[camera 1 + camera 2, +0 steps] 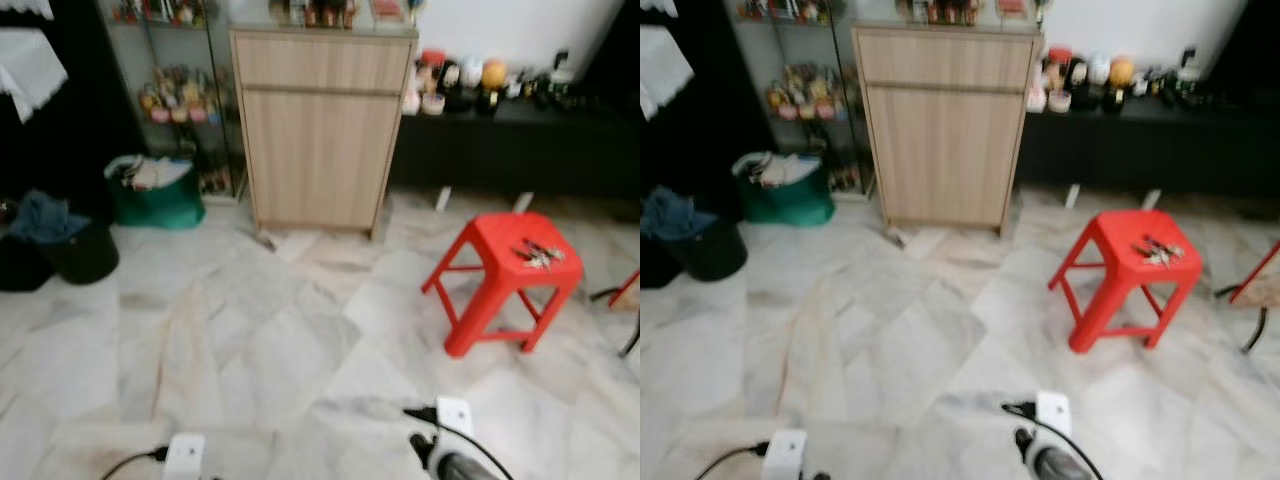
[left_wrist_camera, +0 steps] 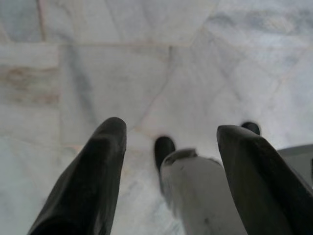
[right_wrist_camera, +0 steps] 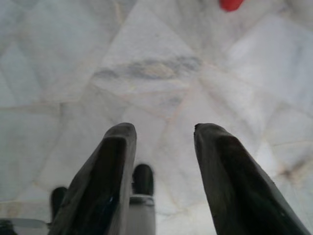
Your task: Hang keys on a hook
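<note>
Left gripper (image 2: 168, 134) hangs low over the marble floor (image 1: 250, 340), its 2 black fingers spread wide, nothing between them. Right gripper (image 3: 164, 129) same: pointed down at the floor, fingers apart, nothing held. Keys (image 1: 538, 255) lie in a bunch on top of the red stool (image 1: 490, 235), ahead and to the robot's right, well apart from both grippers. Wooden cabinet (image 1: 315, 130) stands straight ahead against the wall; green basket (image 1: 155, 190) and black bin (image 1: 75, 250) off to the left.

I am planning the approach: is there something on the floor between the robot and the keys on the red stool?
Nothing visible: bare marble floor lies between the robot and the red stool bearing the keys.
</note>
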Available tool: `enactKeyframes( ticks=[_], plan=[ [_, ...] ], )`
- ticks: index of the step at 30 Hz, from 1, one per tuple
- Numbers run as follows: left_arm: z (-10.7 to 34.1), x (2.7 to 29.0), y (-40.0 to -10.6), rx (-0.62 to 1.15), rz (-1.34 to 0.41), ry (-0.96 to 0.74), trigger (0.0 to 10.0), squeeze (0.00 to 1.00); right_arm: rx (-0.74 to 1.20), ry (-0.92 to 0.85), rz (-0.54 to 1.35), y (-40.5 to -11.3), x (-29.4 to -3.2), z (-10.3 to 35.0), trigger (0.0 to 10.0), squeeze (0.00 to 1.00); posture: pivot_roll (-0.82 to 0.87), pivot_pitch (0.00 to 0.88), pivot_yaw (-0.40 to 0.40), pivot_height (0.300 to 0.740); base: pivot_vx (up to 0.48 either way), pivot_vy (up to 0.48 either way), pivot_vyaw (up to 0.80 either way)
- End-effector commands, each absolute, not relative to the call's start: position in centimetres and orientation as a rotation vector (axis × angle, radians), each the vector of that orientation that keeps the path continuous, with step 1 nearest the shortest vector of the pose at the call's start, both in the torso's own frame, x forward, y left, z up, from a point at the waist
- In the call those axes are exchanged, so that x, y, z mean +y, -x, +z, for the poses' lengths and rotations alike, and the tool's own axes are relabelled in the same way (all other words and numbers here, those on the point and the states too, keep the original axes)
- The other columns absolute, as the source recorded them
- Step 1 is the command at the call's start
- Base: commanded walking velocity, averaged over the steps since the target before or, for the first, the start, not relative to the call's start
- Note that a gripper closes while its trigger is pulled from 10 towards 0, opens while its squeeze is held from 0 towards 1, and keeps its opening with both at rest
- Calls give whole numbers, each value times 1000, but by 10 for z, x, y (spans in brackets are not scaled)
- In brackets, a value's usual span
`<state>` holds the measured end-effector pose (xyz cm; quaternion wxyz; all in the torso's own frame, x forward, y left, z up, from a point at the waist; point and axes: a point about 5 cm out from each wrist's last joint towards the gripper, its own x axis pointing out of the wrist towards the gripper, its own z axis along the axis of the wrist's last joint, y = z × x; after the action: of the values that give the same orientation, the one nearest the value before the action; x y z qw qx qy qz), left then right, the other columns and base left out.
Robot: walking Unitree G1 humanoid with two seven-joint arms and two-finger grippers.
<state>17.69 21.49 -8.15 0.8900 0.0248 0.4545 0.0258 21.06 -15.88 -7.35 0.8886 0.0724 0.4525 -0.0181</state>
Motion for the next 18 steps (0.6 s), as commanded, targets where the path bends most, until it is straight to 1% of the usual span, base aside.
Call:
enactKeyframes(
  ticks=[1,6,18],
  plan=[
    [-86,218,-167,979,51,-69,10000,0,926,-148,-15,-215,-152,-71,10000,0,76,0,-55,740,0,0,0],
    [-85,218,-167,979,43,-85,10000,0,925,-149,-18,-215,-152,-71,10000,0,70,0,-51,740,0,0,0],
    [-85,218,-167,977,33,-104,10000,0,932,-135,-2,-214,-151,-72,10000,0,66,0,-40,740,0,-340,0]
  ],
)
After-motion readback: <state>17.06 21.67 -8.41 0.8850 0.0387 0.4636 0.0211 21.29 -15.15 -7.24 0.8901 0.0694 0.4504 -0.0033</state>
